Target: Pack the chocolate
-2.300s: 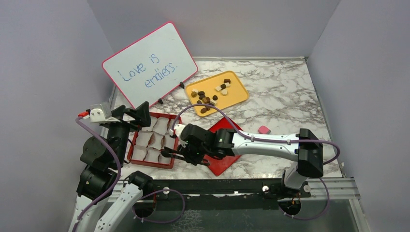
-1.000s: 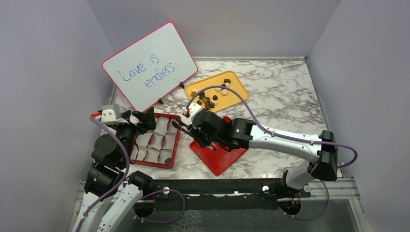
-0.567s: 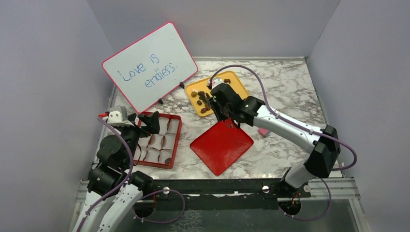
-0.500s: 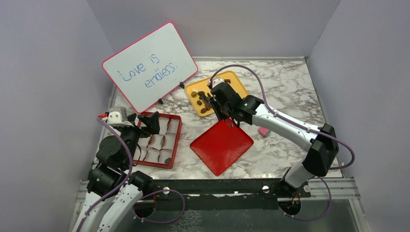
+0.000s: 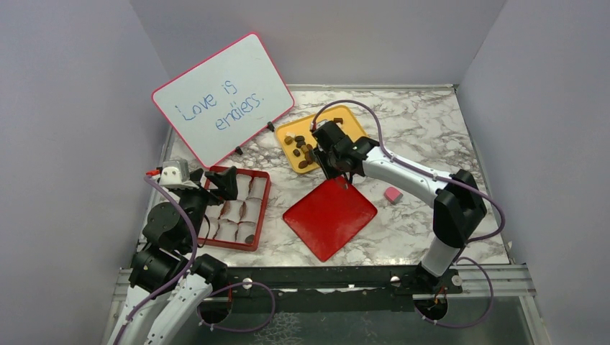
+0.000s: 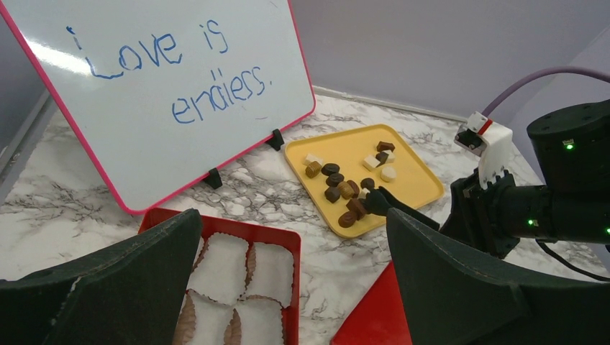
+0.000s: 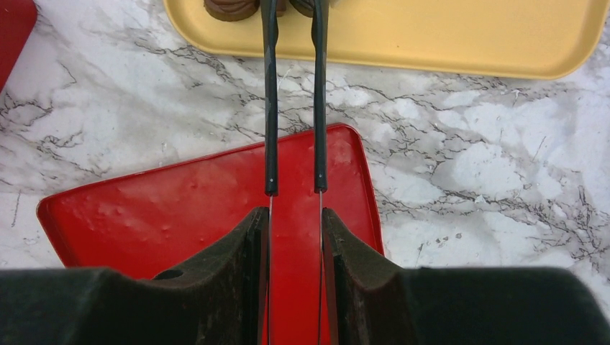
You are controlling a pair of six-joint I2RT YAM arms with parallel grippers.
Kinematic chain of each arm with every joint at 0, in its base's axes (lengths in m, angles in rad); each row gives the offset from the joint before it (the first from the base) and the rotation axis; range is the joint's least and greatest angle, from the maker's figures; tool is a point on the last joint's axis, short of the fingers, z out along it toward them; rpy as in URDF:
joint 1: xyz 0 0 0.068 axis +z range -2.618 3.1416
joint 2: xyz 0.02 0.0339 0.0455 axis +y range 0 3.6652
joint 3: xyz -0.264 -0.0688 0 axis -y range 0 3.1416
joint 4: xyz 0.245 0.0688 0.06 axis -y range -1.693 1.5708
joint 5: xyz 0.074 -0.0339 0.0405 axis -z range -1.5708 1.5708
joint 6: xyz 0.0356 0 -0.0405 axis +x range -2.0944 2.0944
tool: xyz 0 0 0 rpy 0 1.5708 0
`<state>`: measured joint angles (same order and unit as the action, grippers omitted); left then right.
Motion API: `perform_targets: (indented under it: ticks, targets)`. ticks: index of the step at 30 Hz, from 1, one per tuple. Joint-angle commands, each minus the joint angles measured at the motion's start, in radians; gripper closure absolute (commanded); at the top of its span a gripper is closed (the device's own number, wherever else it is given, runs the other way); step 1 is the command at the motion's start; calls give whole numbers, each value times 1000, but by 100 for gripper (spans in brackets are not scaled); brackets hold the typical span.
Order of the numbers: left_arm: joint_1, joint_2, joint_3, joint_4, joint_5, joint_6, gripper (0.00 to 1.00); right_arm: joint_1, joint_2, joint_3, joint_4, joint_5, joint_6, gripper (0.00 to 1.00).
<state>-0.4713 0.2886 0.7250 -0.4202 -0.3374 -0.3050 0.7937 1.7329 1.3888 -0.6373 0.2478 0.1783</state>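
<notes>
**Tweezer tips at the chocolate tray**

The right fingers (image 7: 255, 244) are pinching a pair of black tweezers (image 7: 270, 108). The tweezer tips reach the near edge of the yellow tray (image 6: 410, 180), at 12 o'clock on the desk, where the chocolate (image 6: 338, 188) lies clustered. It looks best to straddle one piece at the cluster's edge, squeeze gently and lift straight up, so its neighbours don't scatter. The left fingers (image 5: 224, 180) are spread wide, holding nothing, over the red box (image 5: 262, 208) of paper cups (image 6: 223, 266) at 9 o'clock.
</notes>
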Motion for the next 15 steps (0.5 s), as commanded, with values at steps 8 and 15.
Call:
perform_targets:
  ticks: [8, 15]
  targets:
    - [-2, -9, -7, 23, 0, 15, 1, -6, 35, -1, 48, -70, -25, 68]
    - [-3, -10, -7, 23, -2, 15, 1, -7, 61, 14, 37, -59, -30, 68]
